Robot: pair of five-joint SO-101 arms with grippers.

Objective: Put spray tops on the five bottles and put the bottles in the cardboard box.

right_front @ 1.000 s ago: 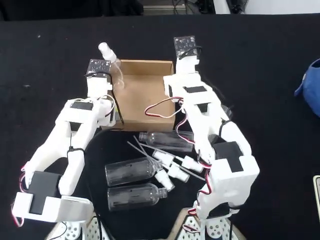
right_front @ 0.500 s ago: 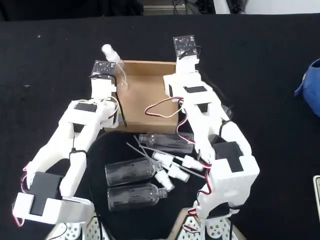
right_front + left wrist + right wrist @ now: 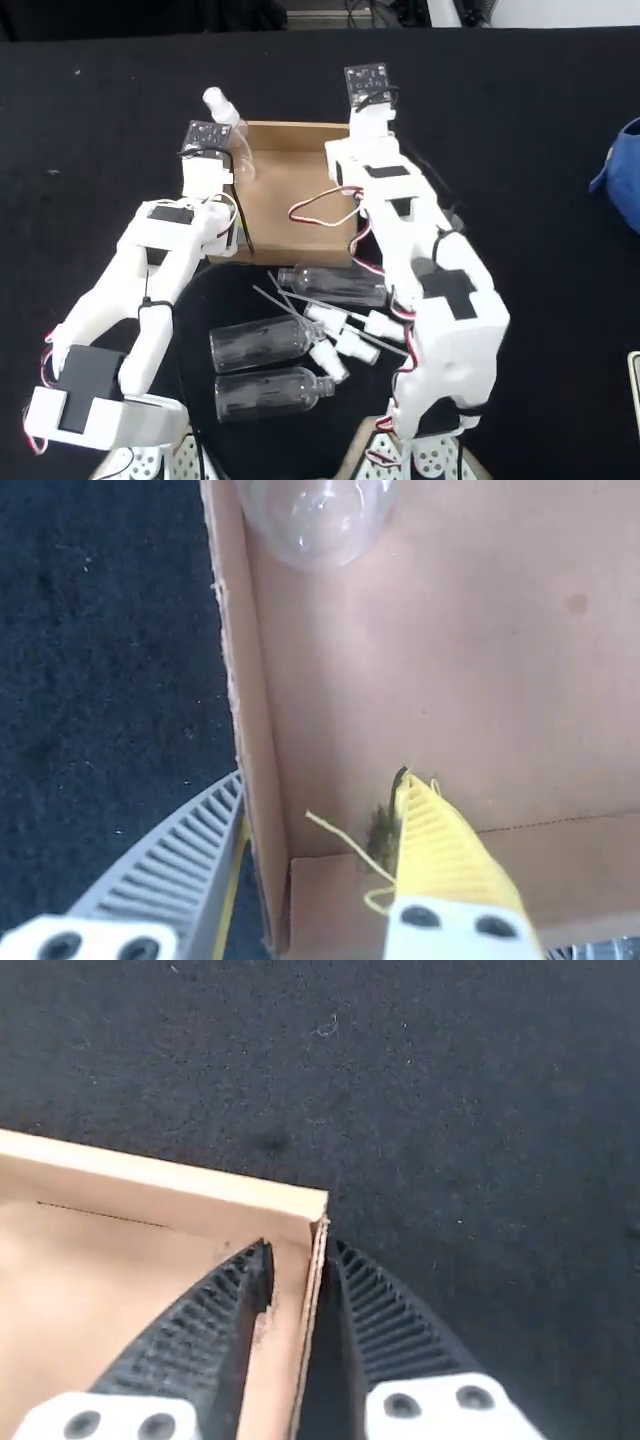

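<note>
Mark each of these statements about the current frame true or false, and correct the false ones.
1. Three bottles without spray tops lie on the table, between the cardboard box and the arm bases. True.
2. The left end effector grips the capped bottle. False: it is open astride the box's left wall, and the capped bottle sits apart from it at the box's far left corner.
3. The right end effector is closed on the box's wall near a corner, one finger on each side. True.
4. Every spray top is already fitted. False: loose spray tops lie among the bottles on the table.
</note>
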